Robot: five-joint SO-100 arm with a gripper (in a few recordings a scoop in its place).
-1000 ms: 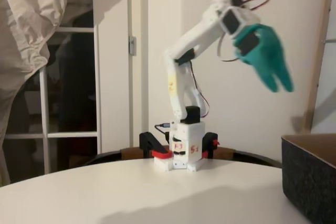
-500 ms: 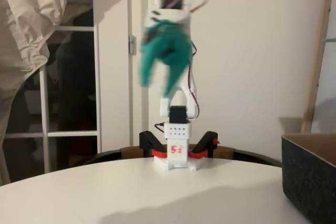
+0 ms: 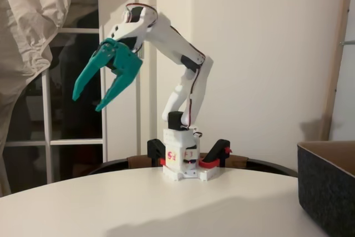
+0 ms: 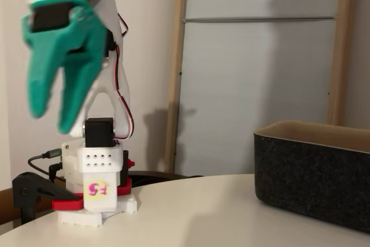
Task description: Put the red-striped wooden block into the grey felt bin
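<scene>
Teal and partly open, my gripper (image 3: 86, 102) hangs high in the air with nothing between its jaws, raised on the white arm (image 3: 177, 54) to the left in a fixed view and well apart from the bin (image 3: 327, 184) at the right edge. I judge the height keeps me clear of the table (image 3: 166, 203) while I swing. Red clamps (image 3: 213, 156) pin my base to the table edge. I cannot see the block; it may lie inside the bin, whose charcoal felt wall (image 4: 312, 183) and tan rim hide its floor.
</scene>
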